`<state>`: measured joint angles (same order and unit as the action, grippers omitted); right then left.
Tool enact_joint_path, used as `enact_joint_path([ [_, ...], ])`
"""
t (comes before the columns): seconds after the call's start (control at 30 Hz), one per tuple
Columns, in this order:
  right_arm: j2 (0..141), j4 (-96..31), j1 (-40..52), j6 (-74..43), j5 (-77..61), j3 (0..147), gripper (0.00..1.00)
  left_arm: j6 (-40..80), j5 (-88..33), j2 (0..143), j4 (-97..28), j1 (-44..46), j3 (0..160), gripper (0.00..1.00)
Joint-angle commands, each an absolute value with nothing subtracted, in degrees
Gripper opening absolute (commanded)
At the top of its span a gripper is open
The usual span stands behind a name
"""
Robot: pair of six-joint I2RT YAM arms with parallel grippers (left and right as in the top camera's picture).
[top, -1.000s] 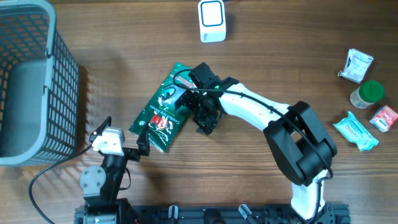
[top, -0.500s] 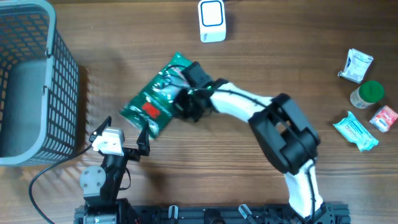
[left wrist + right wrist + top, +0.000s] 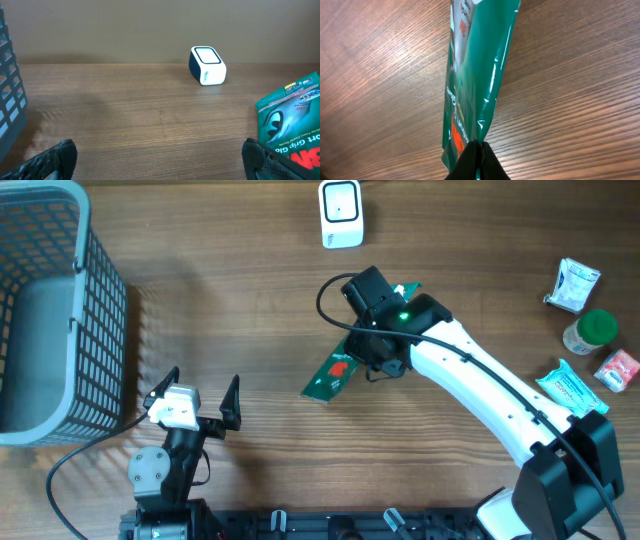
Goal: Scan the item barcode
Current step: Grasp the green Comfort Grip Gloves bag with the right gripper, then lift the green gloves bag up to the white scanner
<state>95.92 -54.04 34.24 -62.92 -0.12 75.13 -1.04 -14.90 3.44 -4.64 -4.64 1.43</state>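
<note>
Green packet [image 3: 330, 378] pinched edge-up in right pincer [image 3: 479, 150]; scanner [image 3: 341, 213] well apart; left pincer [image 3: 205, 380] wide.

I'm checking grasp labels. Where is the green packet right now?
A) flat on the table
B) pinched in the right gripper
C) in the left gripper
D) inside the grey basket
B: the right gripper is shut on an edge of the green packet, while the left gripper stands open and empty.

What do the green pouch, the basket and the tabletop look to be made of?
The green pouch: thin glossy plastic film, judging by its sheen and crimped seam.
The basket: likely moulded plastic, matte grey, rigid open grid.
The tabletop: wood or wood-look laminate, satin; grain lines show, but which one is unclear.
</note>
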Motion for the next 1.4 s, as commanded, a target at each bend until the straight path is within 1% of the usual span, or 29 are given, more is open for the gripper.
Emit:
enact_joint_path([
  [0.0,96.0,-56.0,34.2,-65.1,-0.1,75.4,0.05,-1.1,-15.0,3.2,-4.6,-5.0,1.1,1.0],
  [0.1,96.0,-56.1,34.2,-65.1,0.2,77.5,0.05,-1.1,-15.0,3.2,-4.6,-5.0,1.1,1.0],
  [0.27,96.2,-53.0,34.2,-60.4,3.2,85.7,0.05,-1.1,-15.0,3.2,-4.6,-5.0,1.1,1.0],
  [0.4,97.8,-47.8,34.3,-58.5,3.2,85.9,0.05,-1.1,-15.0,3.2,-4.6,-5.0,1.1,1.0],
  [0.6,99.7,-50.2,34.5,-58.4,4.5,85.8,0.05,-1.1,-15.0,3.2,-4.6,-5.0,1.1,1.0],
  [0.63,99.9,-51.0,34.5,-56.6,4.3,85.5,0.08,-1.1,-15.0,3.2,-4.6,-5.0,1.1,1.0],
  [0.67,100.1,-51.6,34.5,-54.3,4.3,85.1,0.4,-1.1,-15.0,3.2,-4.6,-5.0,1.1,1.0],
  [0.7,100.7,-51.5,34.5,-52.7,4.3,84.7,0.84,-1.1,-15.0,3.2,-4.6,-5.0,1.1,1.0],
  [0.73,101.6,-51.2,34.5,-51.9,4.0,84.7,1.0,-1.1,-15.0,3.2,-4.6,-5.0,1.1,1.0],
  [0.83,107.3,-45.5,34.5,-44.4,-1.1,84.7,1.0,-1.1,-15.0,3.2,-4.6,-5.0,1.1,1.0],
  [0.97,119.0,-40.8,32.1,-43.5,-0.7,88.6,1.0,-1.1,-15.0,3.2,-4.6,-5.0,1.1,1.0],
  [1.07,124.0,-39.7,29.4,-43.6,-0.7,91.9,1.0,-1.1,-15.0,3.2,-4.6,-5.0,1.1,1.0],
  [1.17,125.3,-38.4,28.7,-43.6,-1.5,92.3,1.0,-1.1,-15.0,3.2,-4.6,-5.0,1.1,1.0],
  [1.3,129.1,-39.0,30.9,-42.3,-7.4,92.3,1.0,-1.1,-15.0,3.2,-4.6,-5.0,1.1,1.0],
  [1.37,131.3,-42.6,32.6,-42.4,-7.1,92.2,1.0,-1.1,-15.0,3.2,-4.6,-5.0,1.1,1.0],
])
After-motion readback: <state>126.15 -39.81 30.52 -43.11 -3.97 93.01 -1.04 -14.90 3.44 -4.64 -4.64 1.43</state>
